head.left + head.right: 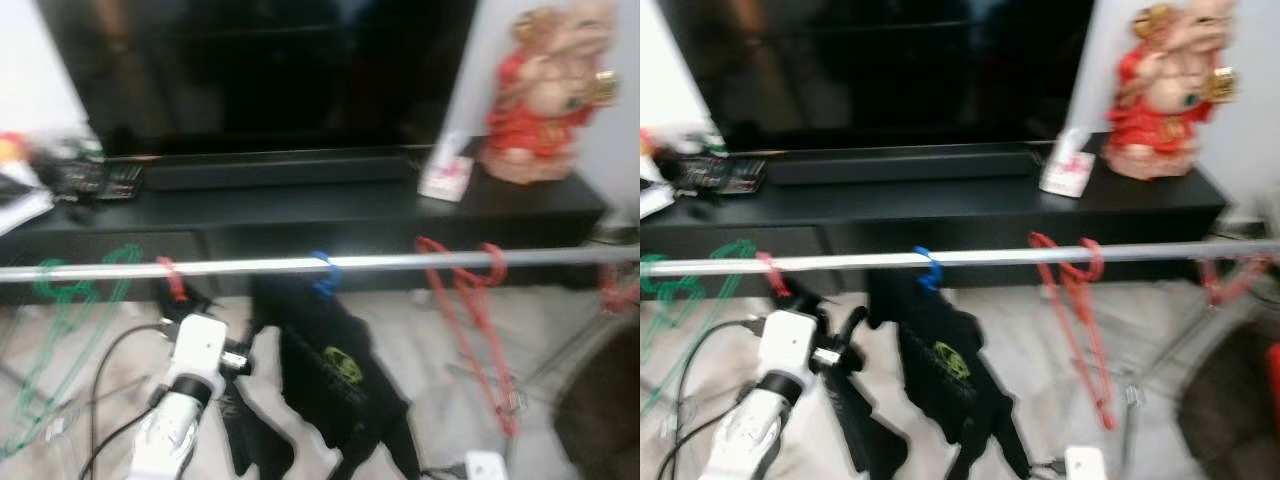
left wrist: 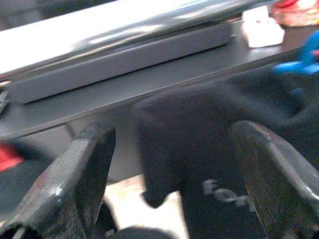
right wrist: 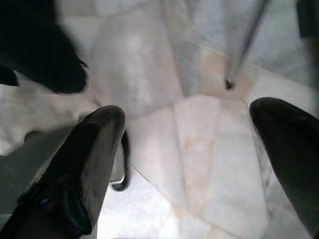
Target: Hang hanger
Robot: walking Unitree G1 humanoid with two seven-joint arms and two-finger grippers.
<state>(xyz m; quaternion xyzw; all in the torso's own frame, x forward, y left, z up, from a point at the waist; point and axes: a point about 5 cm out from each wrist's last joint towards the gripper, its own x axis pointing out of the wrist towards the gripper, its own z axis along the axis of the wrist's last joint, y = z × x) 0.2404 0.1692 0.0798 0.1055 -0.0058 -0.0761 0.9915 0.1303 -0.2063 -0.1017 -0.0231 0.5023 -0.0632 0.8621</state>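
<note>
Left gripper (image 2: pixel 169 184), fingers spread wide and empty, hovers just beside the black garment (image 1: pixel 335 365) on the blue hanger (image 1: pixel 322 270), apparently hooked over the rail (image 1: pixel 400 262), so release looks done, retreat next.

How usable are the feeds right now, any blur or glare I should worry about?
Left eye view: motion blur throughout, the green hangers smeared, bright glare along the rail. Right eye view: equally soft. Left wrist view: the black garment is out of focus. Right wrist view: the floor is blurred but evenly lit.
</note>
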